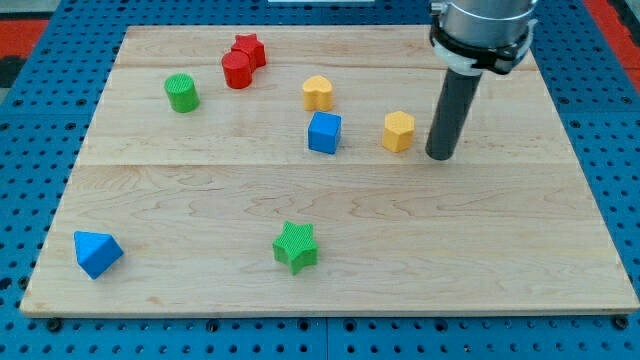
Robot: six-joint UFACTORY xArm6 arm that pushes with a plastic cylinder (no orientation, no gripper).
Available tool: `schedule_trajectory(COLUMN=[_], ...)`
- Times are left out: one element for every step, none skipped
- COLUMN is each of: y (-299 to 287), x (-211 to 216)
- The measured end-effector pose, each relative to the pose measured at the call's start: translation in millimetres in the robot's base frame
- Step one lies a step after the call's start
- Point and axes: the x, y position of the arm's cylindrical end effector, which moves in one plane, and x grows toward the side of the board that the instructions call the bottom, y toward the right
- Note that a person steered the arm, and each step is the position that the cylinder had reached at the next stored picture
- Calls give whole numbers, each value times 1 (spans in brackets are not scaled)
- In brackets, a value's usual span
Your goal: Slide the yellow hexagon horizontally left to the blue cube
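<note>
A blue pegboard surface [30, 120] dotted with holes is lying under a pale wooden board, the desk [330, 260], which is filling most of the view. No containers are showing; every block is resting directly on the bare wood.

The small yellow hexagon block [398, 131] is sitting right of centre in the upper half, and the blue cube block [324, 132] is standing near it toward the view's left, at about the same height, with a gap of bare wood between them. A yellow heart-shaped block [317, 93] is lying just above the blue cube, apart from it.

My tip [441, 156], the lower end of the straight dark rod, is resting on the desk just beside the yellow hexagon on the view's right, with a narrow gap showing between them. The arm is carrying no jaws, so nothing is being gripped.

Toward the view's top left, a red star block [248, 49] and a red cylinder block [237, 71] are touching each other, and a green cylinder block [181, 92] is standing further left. A green star block [296, 246] is lying near the bottom centre, and a blue triangular block [96, 252] is sitting at the bottom left corner.

The grey arm housing [484, 30] is being cut off by the view's top edge.
</note>
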Motion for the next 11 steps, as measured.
schedule_trajectory(y=[-29,-43,36,15,-57,-128,-168,-154,-233,-306,-287], x=[-7,-25,-42,-59,-57,-48,-44,-53,-51,-41,-35])
